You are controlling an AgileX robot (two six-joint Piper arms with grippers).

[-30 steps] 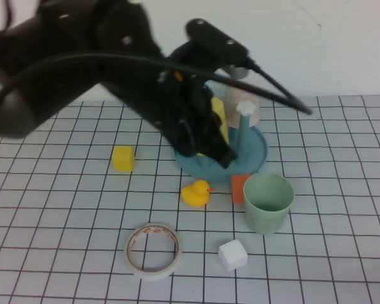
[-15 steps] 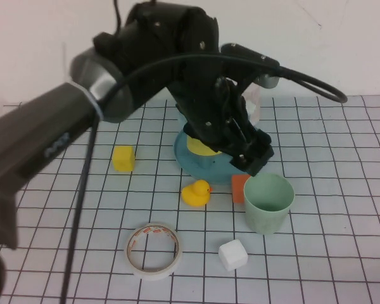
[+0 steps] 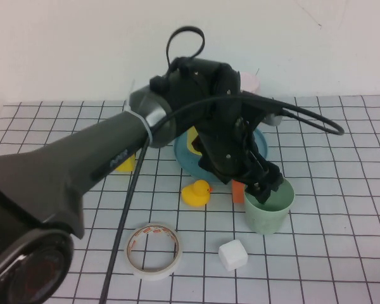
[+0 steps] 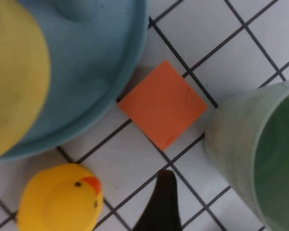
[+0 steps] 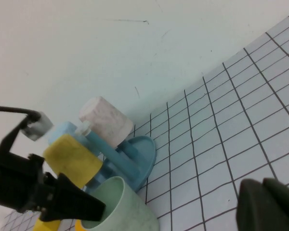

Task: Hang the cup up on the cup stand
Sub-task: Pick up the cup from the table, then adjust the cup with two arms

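Observation:
The pale green cup point(image 3: 268, 206) stands upright on the table, right of centre. My left gripper point(image 3: 266, 182) is open and hangs at the cup's back-left rim. In the left wrist view one dark finger point(image 4: 160, 204) shows just outside the cup's wall point(image 4: 241, 144); the other finger is out of view. The teal cup stand point(image 3: 261, 151) is behind, mostly hidden by the arm. The right wrist view shows it point(image 5: 140, 153) with its white knob point(image 5: 85, 127) and yellow, pink and light blue cups on its pegs. My right gripper point(image 5: 269, 207) is shut and empty, off to the right.
A yellow duck point(image 3: 196, 192) and an orange block point(image 3: 238, 190) lie between the stand and the cup. A white cube point(image 3: 232, 254) and a tape roll point(image 3: 153, 249) lie nearer the front. A yellow cube point(image 3: 123, 163) is half hidden by the arm.
My left arm has swung from over the stand down and to the right, bringing its gripper to the green cup's rim. The cup has not moved.

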